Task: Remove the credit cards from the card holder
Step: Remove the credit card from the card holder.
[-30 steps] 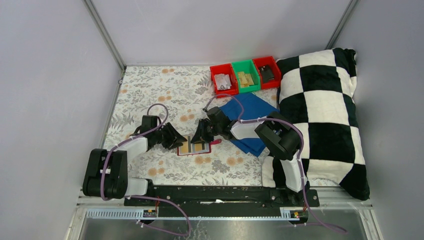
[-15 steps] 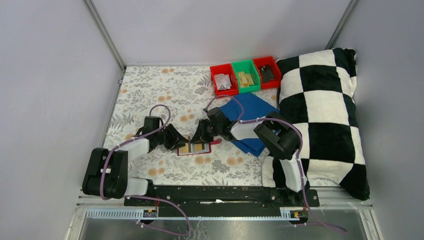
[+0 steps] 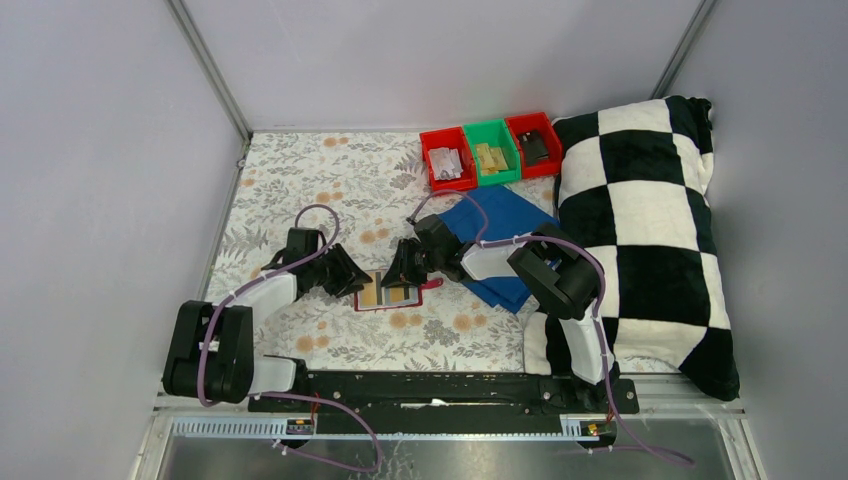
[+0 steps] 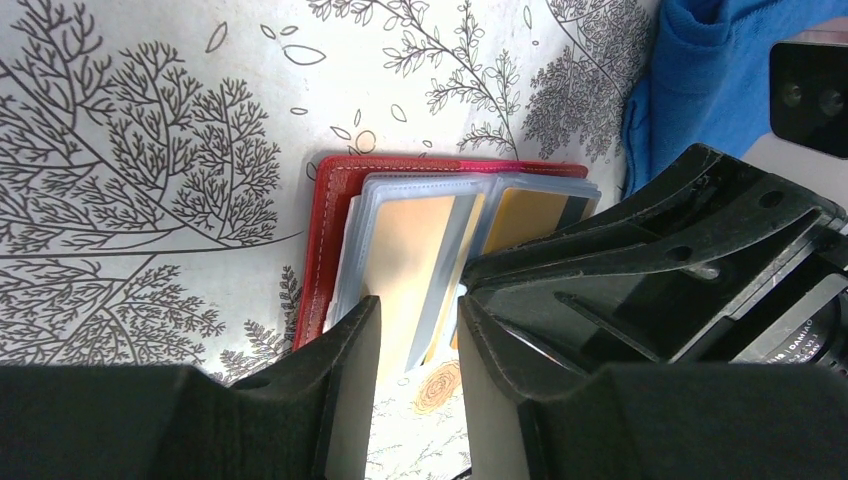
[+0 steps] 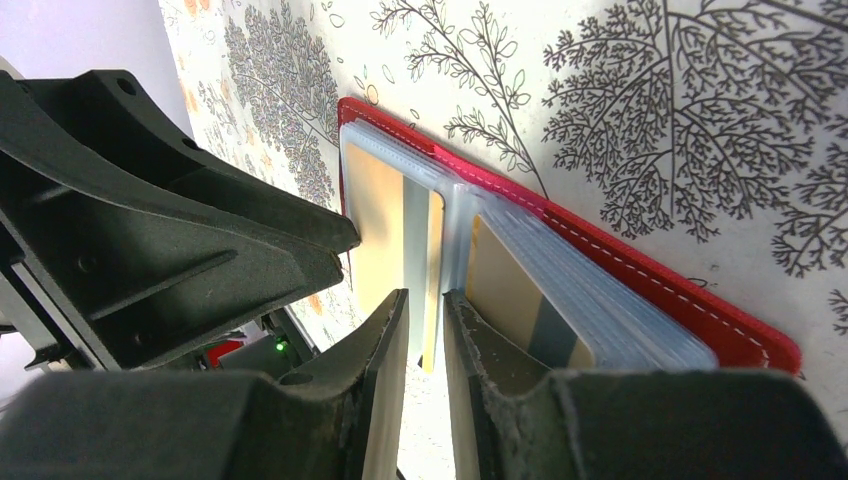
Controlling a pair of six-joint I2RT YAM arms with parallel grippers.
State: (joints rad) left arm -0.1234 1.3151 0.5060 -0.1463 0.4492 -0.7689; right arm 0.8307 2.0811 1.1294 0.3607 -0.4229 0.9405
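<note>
A red card holder (image 3: 385, 298) lies open on the floral table (image 3: 300, 180), just beside the blue cloth (image 3: 510, 225) on the side toward the left arm. Its clear sleeves (image 5: 620, 330) are fanned out, with tan-yellow credit cards (image 4: 405, 250) tucked inside and white stitching along its edge. The left fingers (image 4: 340, 400) stand partly open astride one sleeved card. The right fingers (image 5: 380, 400), reaching in from the cloth side, are nearly closed over the middle sleeves; whether they pinch one cannot be told.

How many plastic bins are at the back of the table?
3, in a row at the far edge: left red bin, middle green bin, right red bin beside the checkered pillow.
</note>
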